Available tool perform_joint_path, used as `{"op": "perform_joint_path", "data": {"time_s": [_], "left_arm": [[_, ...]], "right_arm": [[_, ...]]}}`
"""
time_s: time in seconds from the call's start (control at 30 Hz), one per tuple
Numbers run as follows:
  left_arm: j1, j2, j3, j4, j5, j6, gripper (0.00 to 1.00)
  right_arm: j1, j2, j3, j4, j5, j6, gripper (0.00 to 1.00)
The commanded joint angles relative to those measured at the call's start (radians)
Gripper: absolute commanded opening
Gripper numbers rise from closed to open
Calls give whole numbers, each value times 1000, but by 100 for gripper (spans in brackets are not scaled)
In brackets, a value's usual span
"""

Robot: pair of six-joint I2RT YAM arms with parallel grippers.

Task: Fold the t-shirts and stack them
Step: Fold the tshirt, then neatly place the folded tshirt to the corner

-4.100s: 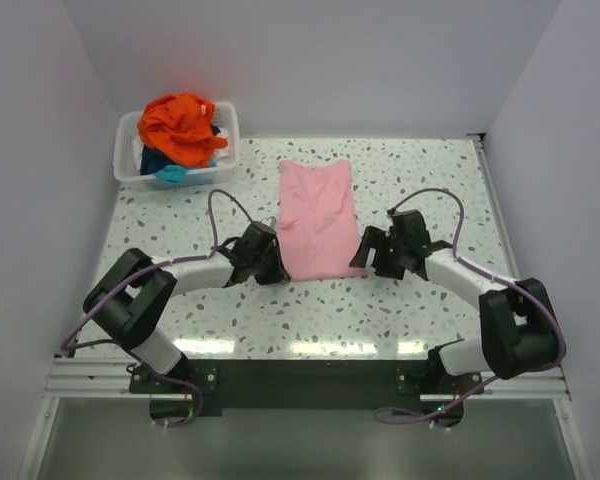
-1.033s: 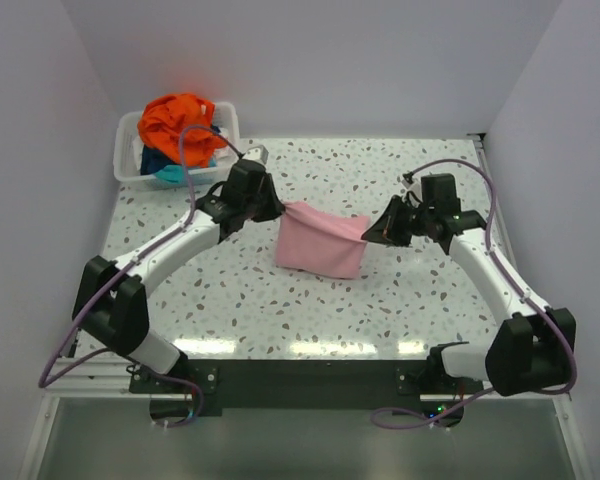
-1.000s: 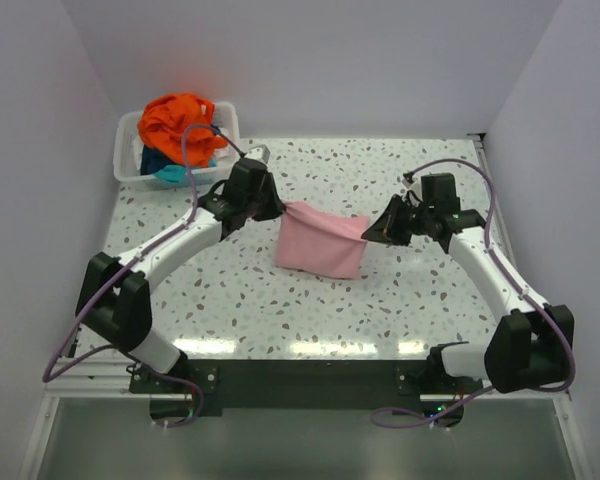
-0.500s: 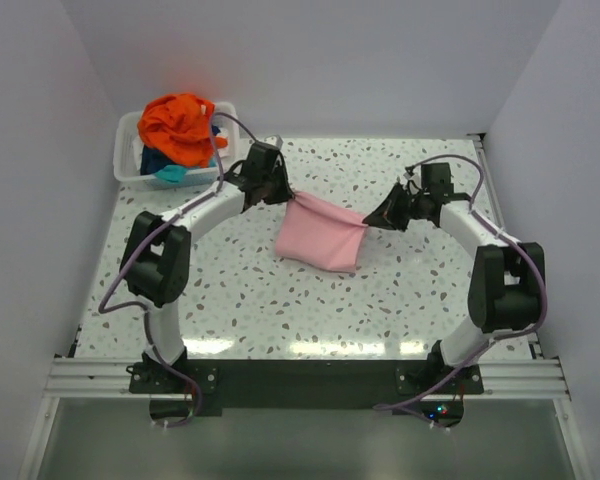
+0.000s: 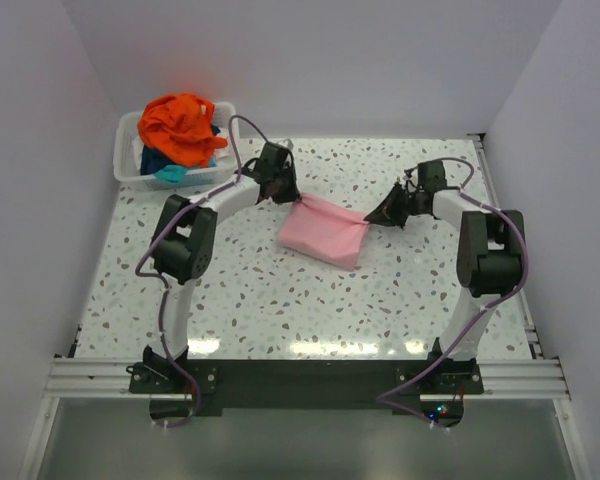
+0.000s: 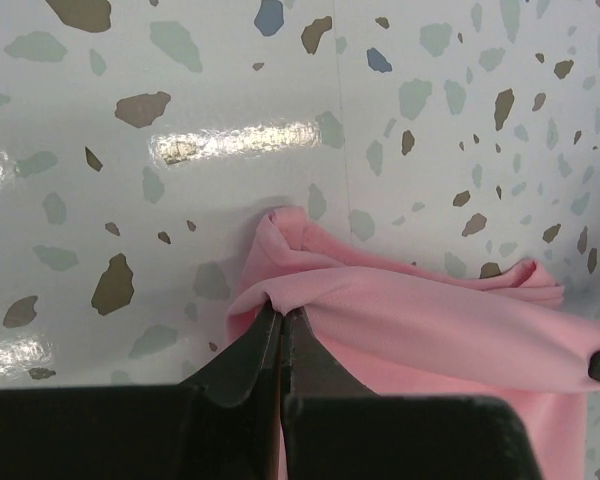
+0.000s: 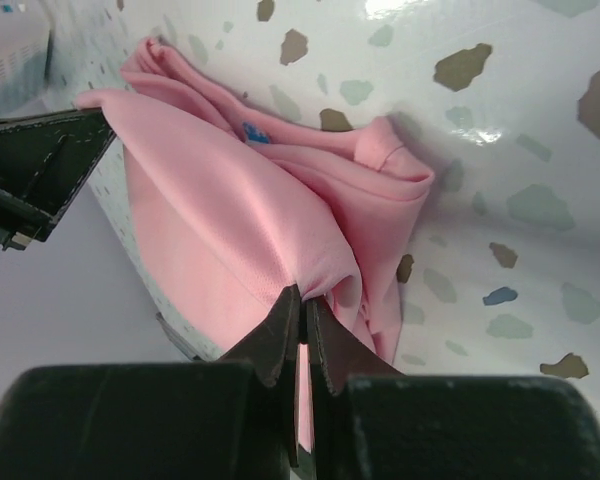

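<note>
Pink shirt [image 5: 325, 230] lies folded over on the tabletop [image 5: 280, 300], toward the far side, between the two arms. Left claw [image 6: 280, 318] is pinched shut on the shirt's far-left corner, fingers meeting on a raised ridge of cloth. Right claw [image 7: 302, 298] is pinched shut on the far-right corner, with cloth bunched in folds around its tips. The shirt's far edge spans claw to claw; the near part rests on the tabletop. Bin [image 5: 127, 160] stands at the far-left corner, well apart. It holds the orange shirt [image 5: 180, 120] heaped on top, with the teal shirt [image 5: 170, 174] beneath.
</note>
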Motion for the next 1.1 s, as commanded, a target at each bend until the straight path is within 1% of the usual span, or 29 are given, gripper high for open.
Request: {"op": "perform_joint_path", "data": {"time_s": [0.0, 0.07, 0.1, 0.13, 0.17, 0.2, 0.23, 0.27, 0.33, 0.37, 0.4, 0.43, 0.47, 0.5, 0.67, 0.73, 0.8, 0.83, 0.87, 0.93, 1.0, 1.07], "left_arm": [[15, 18, 59, 27, 25, 39, 0], [15, 24, 61, 35, 34, 53, 0], [15, 27, 61, 38, 48, 58, 0], [15, 27, 62, 45, 54, 62, 3], [15, 24, 62, 46, 59, 71, 19], [14, 21, 62, 46, 67, 74, 28], [15, 16, 62, 46, 70, 78, 36], [15, 1, 62, 46, 71, 82, 52], [14, -19, 64, 46, 82, 94, 71], [14, -46, 62, 46, 85, 101, 85], [14, -60, 62, 46, 88, 102, 93], [14, -76, 58, 41, 93, 104, 100], [12, -111, 44, 42, 96, 102, 100], [7, -129, 33, 41, 102, 99, 100], [-35, -270, -85, 55, 74, 99, 100], [-63, -319, -117, 62, 67, 99, 100], [-81, -349, -191, 102, 109, 81, 100], [-88, -361, -218, 145, 113, 78, 100], [-94, -376, -259, 154, 108, 70, 100], [-105, -378, -290, 180, 125, 65, 100], [-114, -373, -338, 231, 177, 55, 100], [-123, -357, -378, 251, 182, 47, 100]], "right_arm": [[-15, 28, 42, 24, 7, 1, 0], [-18, 42, 47, 26, 11, 4, 1], [-21, 53, 48, 27, 9, 6, 4], [-20, 56, 53, 30, 4, 6, 7], [-20, 59, 55, 27, 4, 5, 16], [-20, 57, 56, 27, 7, 5, 21], [-20, 47, 58, 27, 11, 0, 28], [-21, 39, 61, 24, 14, -3, 31], [-20, 1, 68, 11, 35, -12, 39], [-20, -16, 73, -3, 41, -14, 48], [-20, -30, 73, -9, 53, -15, 56], [-20, -51, 70, -19, 63, -20, 75], [-20, -91, 64, -22, 66, -20, 97], [-20, -116, 56, -28, 66, -20, 99], [-10, -266, -33, -20, 69, -19, 99], [25, -321, -51, -20, 78, -23, 99], [80, -341, -57, -22, 83, -23, 99], [98, -344, -62, -13, 87, -17, 99], [117, -344, -77, 24, 98, 0, 99], [151, -326, -85, 68, 98, 24, 99], [160, -265, -76, 122, 104, 47, 99], [158, -199, -27, 136, 92, 51, 99]]}}
